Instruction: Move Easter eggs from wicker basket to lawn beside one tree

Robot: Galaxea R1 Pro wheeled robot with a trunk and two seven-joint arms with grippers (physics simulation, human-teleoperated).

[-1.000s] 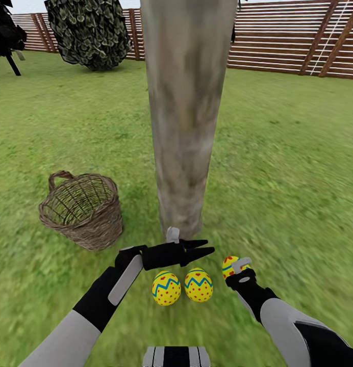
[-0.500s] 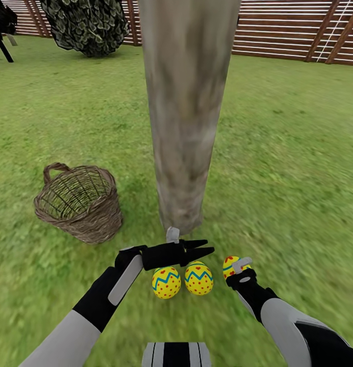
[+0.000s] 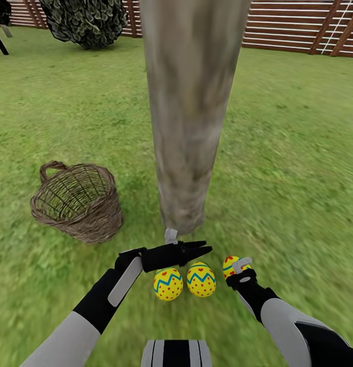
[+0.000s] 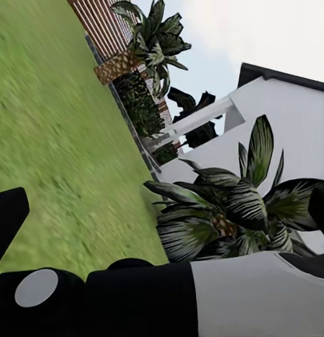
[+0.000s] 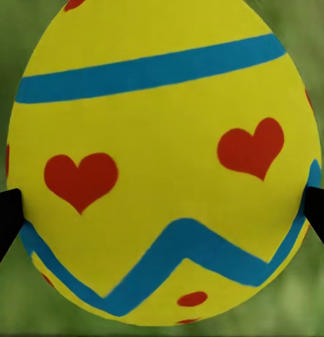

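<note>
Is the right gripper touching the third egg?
Touching: the right wrist view shows both fingertips pressed against the third egg sides, right gripper closed on it.

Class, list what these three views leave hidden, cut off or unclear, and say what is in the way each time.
- Third egg, head view: mostly hidden behind the right end effector; whether it touches the lawn is unclear.
- Tree, head view: cut off by the top edge.
- Basket floor, head view: the near wall blocks it.
</note>
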